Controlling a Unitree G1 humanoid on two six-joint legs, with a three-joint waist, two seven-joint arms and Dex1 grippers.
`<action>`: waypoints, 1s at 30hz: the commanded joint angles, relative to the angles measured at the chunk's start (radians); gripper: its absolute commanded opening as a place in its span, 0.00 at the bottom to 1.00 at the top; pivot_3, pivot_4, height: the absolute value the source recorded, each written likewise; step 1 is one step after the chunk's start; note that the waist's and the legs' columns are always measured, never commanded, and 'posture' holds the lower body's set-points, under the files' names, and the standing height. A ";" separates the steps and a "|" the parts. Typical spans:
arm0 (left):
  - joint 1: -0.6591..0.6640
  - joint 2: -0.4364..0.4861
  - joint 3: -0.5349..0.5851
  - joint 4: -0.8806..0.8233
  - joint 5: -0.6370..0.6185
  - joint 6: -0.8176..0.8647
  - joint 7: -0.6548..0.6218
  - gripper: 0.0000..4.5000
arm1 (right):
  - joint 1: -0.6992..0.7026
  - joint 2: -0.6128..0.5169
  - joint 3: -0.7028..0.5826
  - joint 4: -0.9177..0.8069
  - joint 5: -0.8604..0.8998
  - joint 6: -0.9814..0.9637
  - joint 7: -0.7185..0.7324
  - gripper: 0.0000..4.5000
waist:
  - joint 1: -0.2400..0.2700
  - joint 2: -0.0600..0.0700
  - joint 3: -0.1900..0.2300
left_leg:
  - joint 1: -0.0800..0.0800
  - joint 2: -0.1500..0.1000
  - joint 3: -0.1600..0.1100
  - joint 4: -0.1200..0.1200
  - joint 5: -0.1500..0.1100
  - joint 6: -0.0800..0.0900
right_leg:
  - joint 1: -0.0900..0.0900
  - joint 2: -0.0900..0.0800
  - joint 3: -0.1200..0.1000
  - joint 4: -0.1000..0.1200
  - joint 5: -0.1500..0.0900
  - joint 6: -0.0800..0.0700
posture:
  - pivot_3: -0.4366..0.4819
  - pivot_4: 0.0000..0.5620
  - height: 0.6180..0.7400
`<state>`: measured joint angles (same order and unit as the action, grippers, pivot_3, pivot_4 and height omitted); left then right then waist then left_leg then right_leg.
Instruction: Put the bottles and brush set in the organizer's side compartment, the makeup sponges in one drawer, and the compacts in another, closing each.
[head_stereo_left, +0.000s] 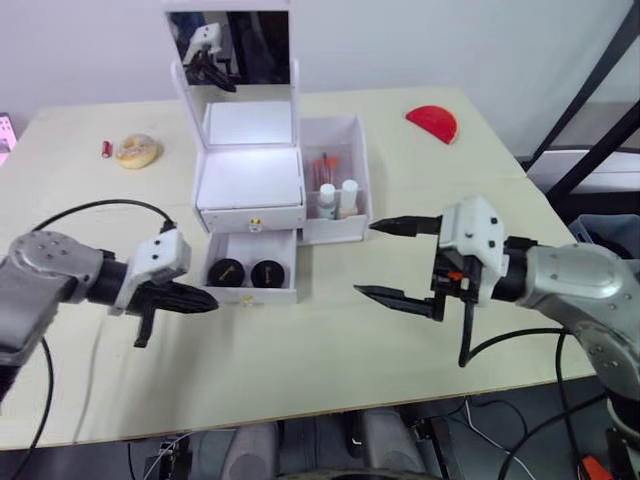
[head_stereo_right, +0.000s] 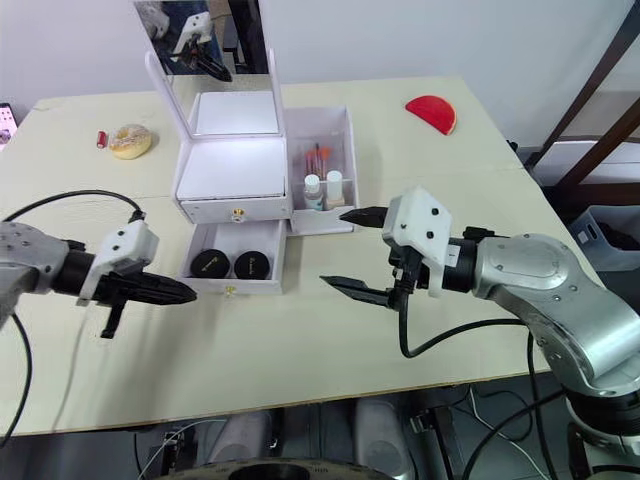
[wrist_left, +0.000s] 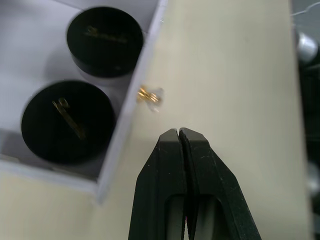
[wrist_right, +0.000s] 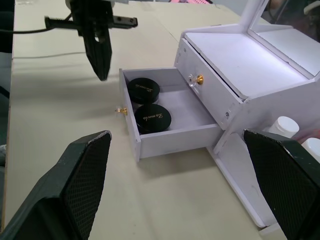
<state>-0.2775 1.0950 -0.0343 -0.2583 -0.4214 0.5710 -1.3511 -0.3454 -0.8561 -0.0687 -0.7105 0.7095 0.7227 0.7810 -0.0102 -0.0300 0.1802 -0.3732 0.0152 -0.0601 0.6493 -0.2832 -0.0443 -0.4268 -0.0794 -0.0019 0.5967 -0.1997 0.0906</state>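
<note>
Left eye view, with the wrist views as insets: a white makeup organizer (head_stereo_left: 250, 175) stands on a pale wooden table (head_stereo_left: 300, 350), its mirrored lid (head_stereo_left: 230, 47) raised upright; the upper drawer (head_stereo_left: 251, 216) is shut, its gold knob facing forward; the lower drawer (head_stereo_left: 250, 268) is pulled out toward the robot and holds two round black compacts (head_stereo_left: 228, 271) (head_stereo_left: 267, 273) side by side, both lying flat with gold lettering on their lids. On the organizer's right, the open side compartment (head_stereo_left: 335, 180) holds two small white-capped bottles (head_stereo_left: 327, 200) (head_stereo_left: 349, 197) standing upright at its front, with the brush set (head_stereo_left: 322, 165) behind them. The left gripper (head_stereo_left: 205, 300) hangs low over the table just left of the open drawer, its two black fingers pressed together with nothing between them; the left wrist view places the joined fingertips (wrist_left: 178, 137) just short of the drawer's gold knob (wrist_left: 148, 95), near it but apart. The right gripper (head_stereo_left: 385, 258) is held above the table in front of the side compartment, to the right of the open drawer, its fingers spread wide and empty; the right wrist view looks between those parted fingers toward the drawer and its compacts. Elsewhere on the table: a red half-round object (head_stereo_left: 433, 123) near the far right; a doughnut-like ring (head_stereo_left: 136, 150) and a small red item (head_stereo_left: 107, 148) near the far left.
</note>
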 joint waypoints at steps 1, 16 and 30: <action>-0.020 -0.018 -0.021 -0.018 0.026 -0.014 0.031 0.02 | -0.009 -0.014 -0.027 -0.004 -0.013 -0.024 0.005 1.00 | -0.001 0.000 0.000 | 0.000 0.000 0.000 0.000 0.000 0.000 | 0.000 0.000 0.000 0.000 0.000 0.000 | 0.48 0.27 1.00; -0.153 -0.210 -0.121 0.014 0.139 0.107 0.302 0.02 | 0.002 -0.005 -0.030 -0.020 -0.013 -0.022 -0.033 1.00 | 0.001 0.000 0.000 | 0.001 0.000 -0.001 0.001 0.000 0.000 | 0.001 0.000 0.000 0.002 0.000 0.001 | 0.48 0.27 1.00; -0.238 -0.340 -0.163 0.213 0.260 -0.003 0.430 0.02 | -0.011 -0.008 -0.030 -0.027 -0.004 -0.010 -0.038 1.00 | 0.001 0.001 -0.001 | 0.003 0.000 -0.001 0.003 0.003 0.006 | 0.003 0.001 0.000 0.003 0.001 0.000 | 0.48 0.27 1.00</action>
<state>-0.5091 0.7533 -0.1922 -0.0764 -0.2044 0.5768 -0.9472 -0.3425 -0.8605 -0.0751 -0.7064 0.6935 0.7154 0.7498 -0.0096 -0.0294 0.1796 -0.3705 0.0151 -0.0610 0.6525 -0.2798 -0.0386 -0.4242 -0.0785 -0.0020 0.6002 -0.1986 0.0903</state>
